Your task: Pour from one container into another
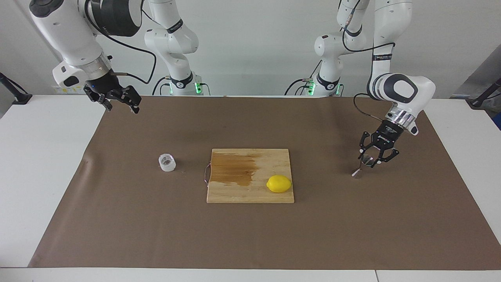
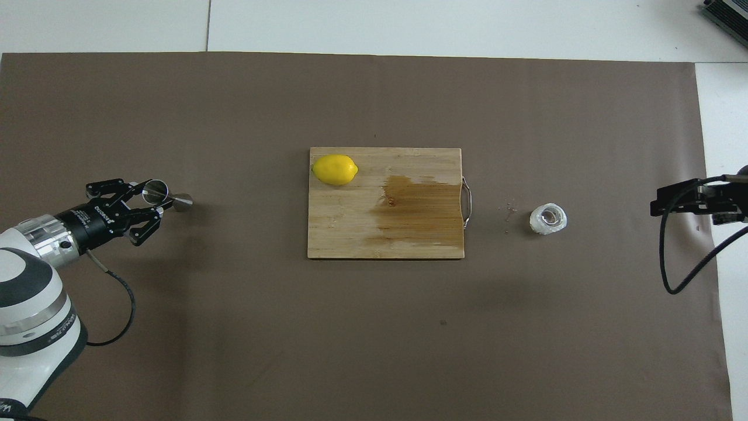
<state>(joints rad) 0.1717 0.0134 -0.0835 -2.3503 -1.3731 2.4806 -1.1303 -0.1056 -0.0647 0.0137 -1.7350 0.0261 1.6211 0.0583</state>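
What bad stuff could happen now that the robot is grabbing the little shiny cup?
1. The left gripper is closing on only the upper cone of the small shiny steel hourglass-shaped jigger, which is tilted; it might slip or tip when lifted.
2. The squat clear whitish cup stands toward the right arm's end, past the wooden cutting board with its yellow lemon; a low carry could bump them.
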